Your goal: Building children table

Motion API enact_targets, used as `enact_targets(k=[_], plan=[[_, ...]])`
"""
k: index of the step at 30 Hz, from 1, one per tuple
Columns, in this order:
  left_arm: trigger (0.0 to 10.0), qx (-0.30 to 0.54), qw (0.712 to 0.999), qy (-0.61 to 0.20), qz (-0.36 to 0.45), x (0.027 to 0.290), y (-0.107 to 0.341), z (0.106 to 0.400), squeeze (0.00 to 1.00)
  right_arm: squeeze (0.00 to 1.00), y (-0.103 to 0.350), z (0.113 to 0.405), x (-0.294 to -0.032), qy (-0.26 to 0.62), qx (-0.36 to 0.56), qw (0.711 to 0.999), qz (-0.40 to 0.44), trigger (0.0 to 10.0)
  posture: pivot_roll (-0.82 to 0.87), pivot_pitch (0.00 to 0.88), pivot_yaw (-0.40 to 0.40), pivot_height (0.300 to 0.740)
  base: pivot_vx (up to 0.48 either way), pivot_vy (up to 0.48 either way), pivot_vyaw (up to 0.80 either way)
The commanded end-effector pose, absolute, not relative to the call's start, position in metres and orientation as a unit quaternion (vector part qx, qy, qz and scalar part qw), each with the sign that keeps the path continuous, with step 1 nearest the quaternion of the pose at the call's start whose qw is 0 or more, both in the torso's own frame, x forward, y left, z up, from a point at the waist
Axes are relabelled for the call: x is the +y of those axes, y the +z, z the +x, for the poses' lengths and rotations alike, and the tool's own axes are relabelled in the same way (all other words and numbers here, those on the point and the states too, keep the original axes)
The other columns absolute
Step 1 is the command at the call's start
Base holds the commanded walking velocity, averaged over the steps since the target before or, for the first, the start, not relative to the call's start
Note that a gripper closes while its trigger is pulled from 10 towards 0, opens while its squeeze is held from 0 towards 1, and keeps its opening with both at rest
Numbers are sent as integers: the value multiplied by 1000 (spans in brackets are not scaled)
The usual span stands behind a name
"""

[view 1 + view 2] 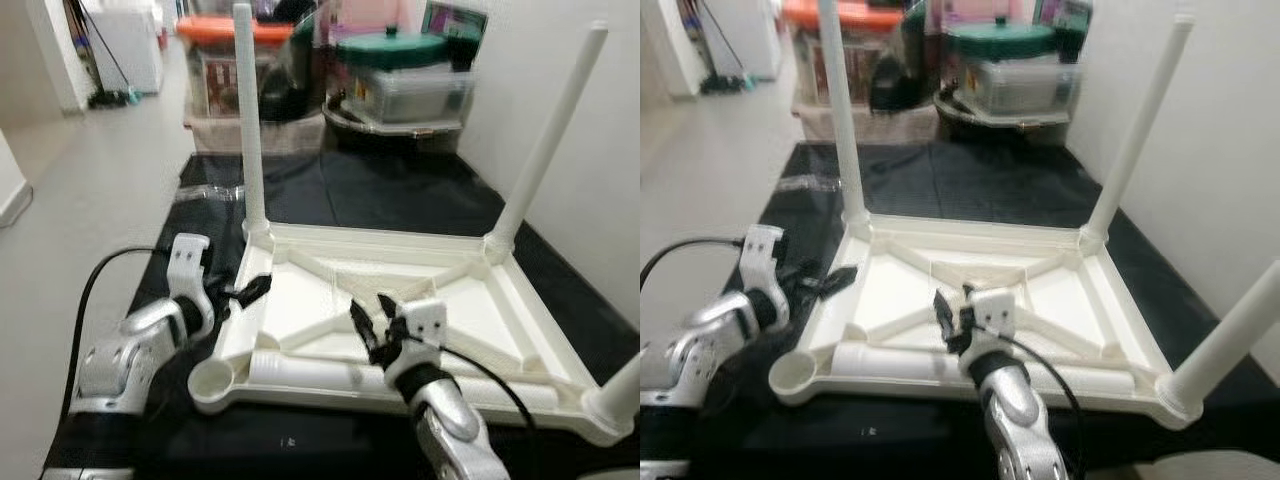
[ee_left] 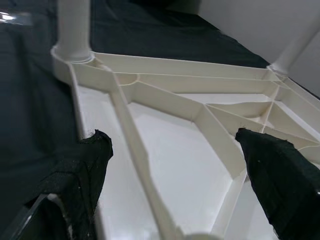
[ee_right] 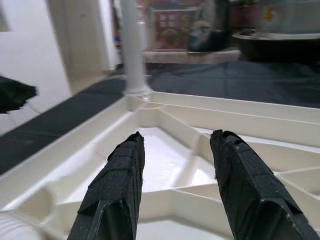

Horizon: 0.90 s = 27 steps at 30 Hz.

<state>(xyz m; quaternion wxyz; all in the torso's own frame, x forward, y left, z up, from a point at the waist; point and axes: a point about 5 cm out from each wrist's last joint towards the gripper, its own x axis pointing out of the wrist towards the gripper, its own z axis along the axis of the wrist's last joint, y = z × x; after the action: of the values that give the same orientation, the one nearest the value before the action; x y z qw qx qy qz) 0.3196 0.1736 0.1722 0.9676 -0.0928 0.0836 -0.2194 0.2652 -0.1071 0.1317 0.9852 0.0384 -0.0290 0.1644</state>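
A white plastic children's table lies upside down on a black mat. Three legs stand in its corners: far left, far right and near right. The near left socket has no leg in it. A loose white leg lies along the near edge beside that socket. My left gripper is open at the table's left rim, its fingers spread wide over the ribs. My right gripper is open just above the ribbed underside, holding nothing.
Storage bins with an orange lid and a green lid stand behind the black mat. A white wall runs close along the right. Pale floor lies to the left.
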Motion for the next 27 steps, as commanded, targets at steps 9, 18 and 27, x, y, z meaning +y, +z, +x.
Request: enact_targets(k=[9,18,27], plan=[[10000,89,971,-204,-86,170,166,316,0,0,128,266,-107,167,-17,985,38,10000,199,0,-74,740,-63,0,0],[10000,73,973,-203,-88,170,173,319,0,0,126,266,-107,170,-14,985,35,10000,193,0,-75,740,0,0,0],[10000,69,973,-201,-89,167,173,316,0,0,125,266,-106,172,-12,985,32,10000,197,0,-79,740,-250,0,0]])
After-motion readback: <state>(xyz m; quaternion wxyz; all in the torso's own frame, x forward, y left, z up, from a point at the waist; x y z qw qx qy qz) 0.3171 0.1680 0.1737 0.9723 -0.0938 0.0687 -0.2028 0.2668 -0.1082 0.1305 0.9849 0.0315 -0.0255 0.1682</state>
